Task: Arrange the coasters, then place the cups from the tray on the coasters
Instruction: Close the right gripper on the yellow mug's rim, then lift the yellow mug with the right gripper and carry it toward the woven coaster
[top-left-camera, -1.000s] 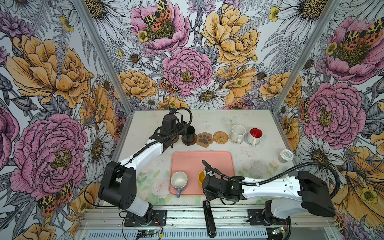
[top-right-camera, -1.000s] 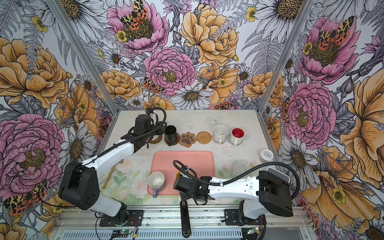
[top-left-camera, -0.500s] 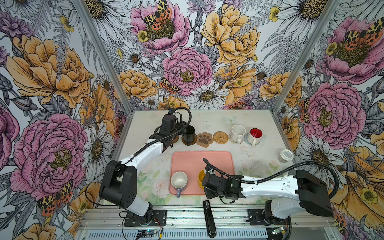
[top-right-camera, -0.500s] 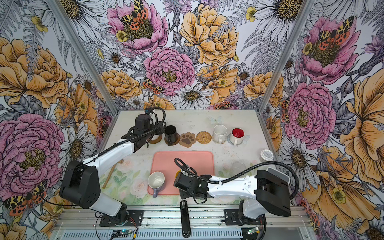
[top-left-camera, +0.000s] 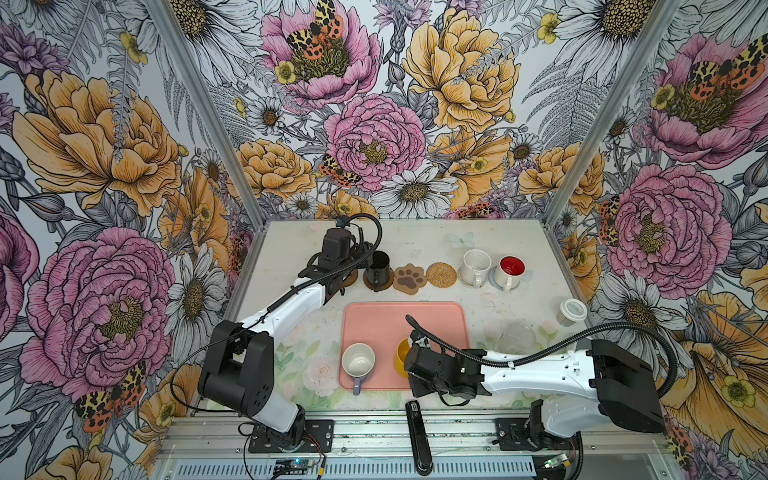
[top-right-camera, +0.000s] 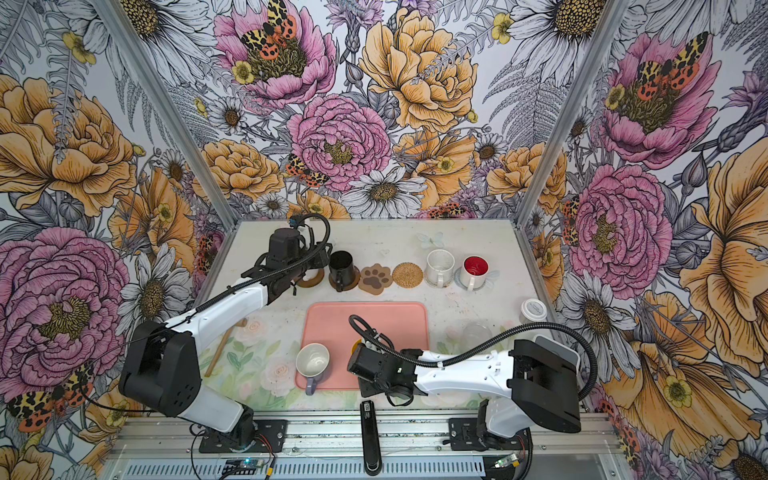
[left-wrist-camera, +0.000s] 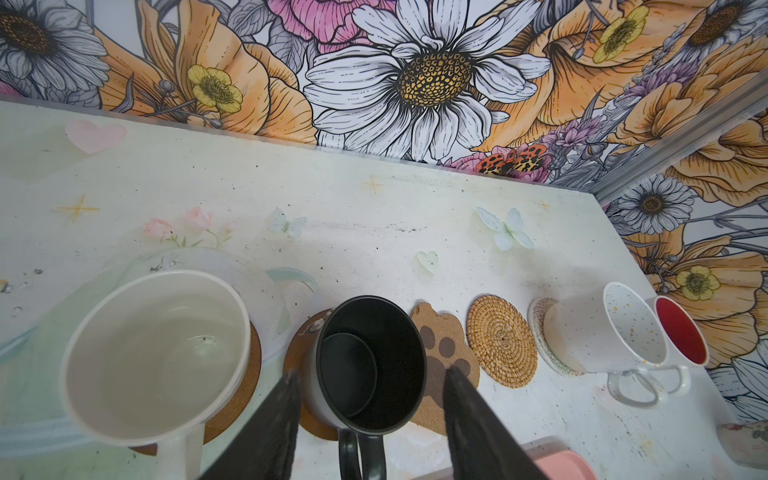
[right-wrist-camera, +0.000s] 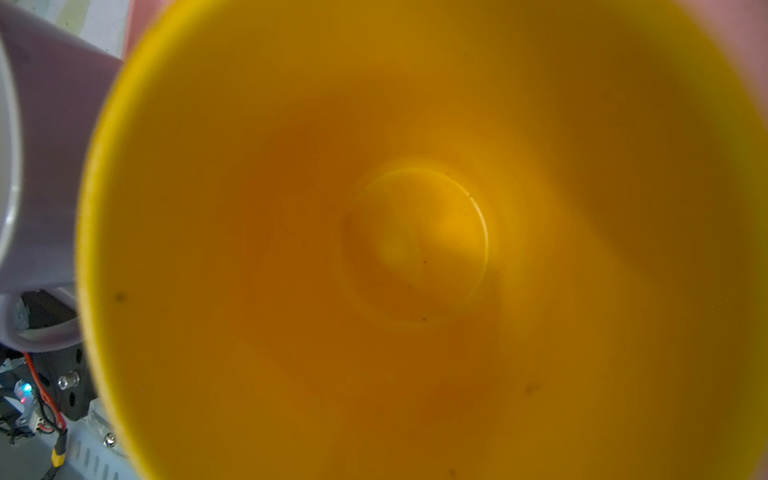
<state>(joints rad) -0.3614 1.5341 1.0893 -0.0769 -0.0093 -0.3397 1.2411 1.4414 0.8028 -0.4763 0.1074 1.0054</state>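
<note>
The salmon tray (top-left-camera: 395, 324) holds a lavender cup (top-left-camera: 358, 362) and a yellow cup (top-left-camera: 401, 357). My right gripper (top-left-camera: 411, 354) sits over the yellow cup (right-wrist-camera: 415, 241), whose inside fills the right wrist view, so the fingers are hidden. The coasters lie in a row at the back. On them stand a white cup (left-wrist-camera: 153, 353), a black cup (top-left-camera: 380, 266), a speckled cup (top-left-camera: 476, 266) and a red-inside cup (top-left-camera: 510, 270). The paw coaster (top-left-camera: 409, 279) and golden woven coaster (top-left-camera: 441, 274) are bare. My left gripper (left-wrist-camera: 370, 374) is open, a finger on each side of the black cup (left-wrist-camera: 374, 365).
A white lidded paper cup (top-left-camera: 572, 311) and a clear glass jar (top-left-camera: 517, 336) stand at the right of the table. A wooden stick (top-right-camera: 224, 349) lies at the front left. A black bar (top-left-camera: 417, 432) rests on the front rail. Flowered walls close in three sides.
The right arm has shifted slightly while its gripper stays over the yellow cup. The left arm and the cups have not moved.
</note>
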